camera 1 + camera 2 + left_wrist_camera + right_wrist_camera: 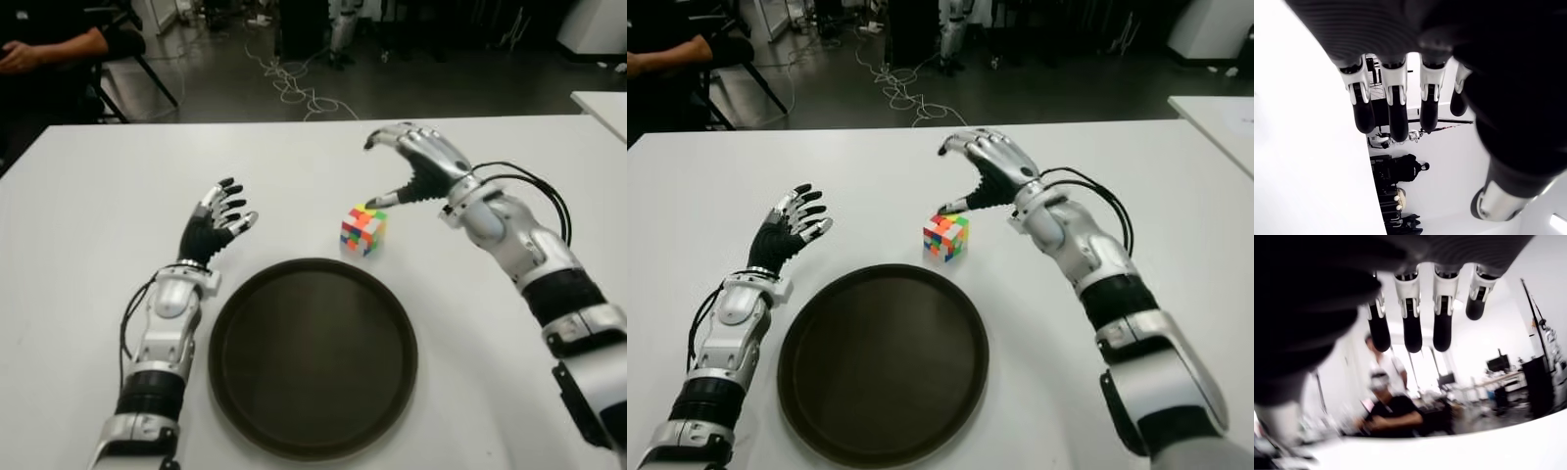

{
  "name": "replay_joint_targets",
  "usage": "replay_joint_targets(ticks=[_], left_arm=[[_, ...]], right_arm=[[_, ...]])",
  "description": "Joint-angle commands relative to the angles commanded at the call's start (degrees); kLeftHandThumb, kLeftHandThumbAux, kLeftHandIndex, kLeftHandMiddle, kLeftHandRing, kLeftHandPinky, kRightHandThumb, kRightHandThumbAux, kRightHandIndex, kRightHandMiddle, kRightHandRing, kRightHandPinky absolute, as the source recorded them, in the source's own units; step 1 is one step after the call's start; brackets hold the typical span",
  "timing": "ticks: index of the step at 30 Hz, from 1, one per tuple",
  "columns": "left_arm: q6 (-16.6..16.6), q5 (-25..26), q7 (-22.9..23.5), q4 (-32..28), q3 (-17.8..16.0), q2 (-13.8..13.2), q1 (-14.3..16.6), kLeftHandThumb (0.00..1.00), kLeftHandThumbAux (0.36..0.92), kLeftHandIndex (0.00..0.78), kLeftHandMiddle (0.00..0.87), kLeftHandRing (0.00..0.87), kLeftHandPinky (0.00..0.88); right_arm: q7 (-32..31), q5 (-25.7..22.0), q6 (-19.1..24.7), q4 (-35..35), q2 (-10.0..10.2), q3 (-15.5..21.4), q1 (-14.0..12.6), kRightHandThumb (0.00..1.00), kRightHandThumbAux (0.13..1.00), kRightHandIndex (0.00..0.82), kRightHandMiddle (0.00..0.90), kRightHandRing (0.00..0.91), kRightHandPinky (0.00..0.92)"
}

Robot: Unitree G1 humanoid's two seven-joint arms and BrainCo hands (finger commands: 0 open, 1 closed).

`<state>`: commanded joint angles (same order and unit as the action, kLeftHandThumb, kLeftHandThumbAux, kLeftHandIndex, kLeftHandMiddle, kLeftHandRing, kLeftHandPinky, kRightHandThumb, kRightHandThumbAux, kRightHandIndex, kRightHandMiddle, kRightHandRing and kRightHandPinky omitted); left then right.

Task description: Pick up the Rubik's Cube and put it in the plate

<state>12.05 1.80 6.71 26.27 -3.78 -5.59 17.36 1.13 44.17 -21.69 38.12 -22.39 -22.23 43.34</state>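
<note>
Reaching over the table, the right hand (416,162) has its fingers spread open and holds nothing. The thumb tip points down and looks very close to the top of the Rubik's Cube (362,230), but I cannot tell if it touches. The other fingers (392,137) stick out past the cube, on its far side.

Some things could go wrong from here. The thumb could poke the cube and push it away, because the cube is small and light and the white table (98,196) looks smooth. The fingers could close too high and only catch the top edge, so the cube could tip or slip out. If the hand shuts before it is low enough, it could grab only air. The cube could also slide toward the plate (235,392) and bump its raised rim.

The cube sits flat on the table, just under and a bit to the left of the right hand. It is just beyond the far rim of the dark round plate and does not touch it. The plate has nothing in it.

The left hand (220,217) is open too, with its fingers up, beside the plate on the left. It is well apart from the cube.
</note>
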Motion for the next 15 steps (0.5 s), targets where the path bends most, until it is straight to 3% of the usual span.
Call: replay_joint_targets(ticks=[15], left_arm=[[0.2, 0.0, 0.3, -0.5, 0.1, -0.1, -0.4, 0.154, 0.772, 0.097, 0.177, 0.184, 0.196]], right_arm=[[-4.2, 1.1, 6.1, 0.5, -0.3, -3.9, 0.2, 0.0, 0.591, 0.253, 0.206, 0.16, 0.082]])
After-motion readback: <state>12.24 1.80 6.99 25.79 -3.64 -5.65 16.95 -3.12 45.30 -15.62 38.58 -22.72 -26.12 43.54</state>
